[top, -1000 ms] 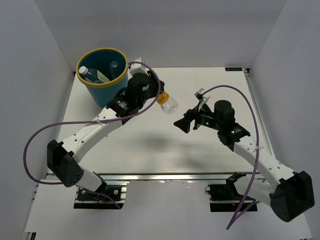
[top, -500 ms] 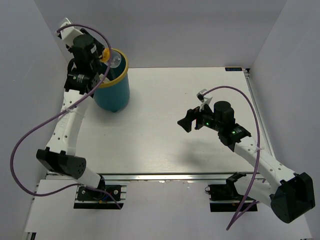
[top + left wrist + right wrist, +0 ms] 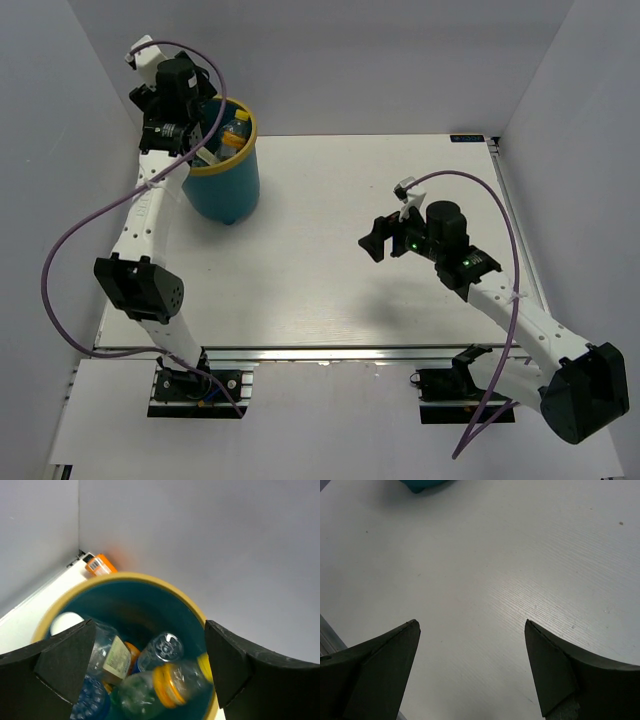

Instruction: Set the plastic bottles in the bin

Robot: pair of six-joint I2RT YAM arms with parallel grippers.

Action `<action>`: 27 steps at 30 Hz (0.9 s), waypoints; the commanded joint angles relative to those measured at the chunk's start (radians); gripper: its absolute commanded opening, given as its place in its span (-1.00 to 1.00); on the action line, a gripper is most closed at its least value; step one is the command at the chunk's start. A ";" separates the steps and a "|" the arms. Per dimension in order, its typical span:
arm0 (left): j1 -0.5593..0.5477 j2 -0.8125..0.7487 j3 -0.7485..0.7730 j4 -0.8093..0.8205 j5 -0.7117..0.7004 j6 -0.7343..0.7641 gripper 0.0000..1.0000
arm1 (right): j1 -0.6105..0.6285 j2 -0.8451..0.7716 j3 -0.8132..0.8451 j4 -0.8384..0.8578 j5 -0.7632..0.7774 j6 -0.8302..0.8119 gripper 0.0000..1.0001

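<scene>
Left wrist view: left fingers (image 3: 65, 655) spread empty over the round teal-blue yellow-rimmed plastic bin (image 3: 150, 580) of small bottles (image 3: 165, 647), right fingers (image 3: 380, 660) spread too; next maybe the orange bottle (image 3: 98, 565) behind, far-left tabletop corner.

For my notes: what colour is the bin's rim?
Yellow. The rim shows best in the left wrist view.

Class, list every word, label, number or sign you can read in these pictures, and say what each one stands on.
No text is legible in any view.
Bottle in the bin, beige label: blurred, unreadable.
Orange item at the wall corner, white patch with dark marks: too small to read.
Sticker at the table's far edge: too small to read.
</scene>
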 commanded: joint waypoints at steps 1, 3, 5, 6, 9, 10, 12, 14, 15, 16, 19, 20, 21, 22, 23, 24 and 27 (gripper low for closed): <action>0.052 -0.069 0.063 -0.043 0.010 0.009 0.96 | -0.001 0.016 0.046 0.009 0.018 -0.016 0.79; 0.085 -0.084 0.056 -0.061 0.015 -0.020 0.96 | -0.001 0.023 0.046 0.011 0.021 -0.016 0.79; 0.148 -0.098 0.043 -0.089 0.039 -0.044 0.96 | -0.003 0.028 0.046 0.009 0.025 -0.016 0.79; 0.192 -0.101 0.040 -0.100 0.073 -0.070 0.96 | -0.003 0.036 0.047 0.008 0.025 -0.018 0.79; 0.280 -0.125 0.002 -0.127 0.125 -0.115 0.96 | -0.006 0.042 0.054 0.008 0.030 -0.018 0.79; 0.316 -0.132 -0.019 -0.124 0.136 -0.127 0.96 | -0.006 0.042 0.054 0.008 0.036 -0.018 0.79; 0.370 -0.153 -0.091 -0.117 0.175 -0.164 0.96 | -0.011 0.043 0.052 0.009 0.041 -0.021 0.79; 0.413 -0.165 -0.168 -0.095 0.226 -0.211 0.96 | -0.009 0.043 0.049 -0.001 0.042 -0.021 0.79; 0.434 -0.170 -0.188 -0.091 0.275 -0.227 0.96 | -0.011 0.043 0.046 -0.026 0.042 -0.022 0.79; 0.474 -0.172 -0.207 -0.085 0.289 -0.242 0.96 | -0.009 0.042 0.041 -0.024 0.047 -0.021 0.79; 0.539 -0.170 -0.276 -0.042 0.367 -0.288 0.96 | -0.009 0.043 0.044 -0.034 0.079 -0.027 0.79; 0.556 -0.167 -0.314 -0.025 0.396 -0.311 0.96 | -0.011 0.043 0.047 -0.035 0.087 -0.028 0.79; 0.576 -0.162 -0.331 0.003 0.421 -0.319 0.96 | -0.011 0.045 0.047 -0.034 0.090 -0.034 0.79; 0.582 -0.144 -0.343 0.014 0.459 -0.321 0.97 | -0.011 0.046 0.047 -0.032 0.093 -0.036 0.79; 0.585 -0.133 -0.351 0.021 0.473 -0.321 0.96 | -0.011 0.051 0.046 -0.029 0.094 -0.037 0.79; 0.587 -0.121 -0.362 0.037 0.487 -0.319 0.96 | -0.011 0.054 0.049 -0.029 0.096 -0.041 0.79; 0.587 -0.077 -0.400 0.108 0.542 -0.315 0.96 | -0.012 0.072 0.055 -0.047 0.094 -0.048 0.79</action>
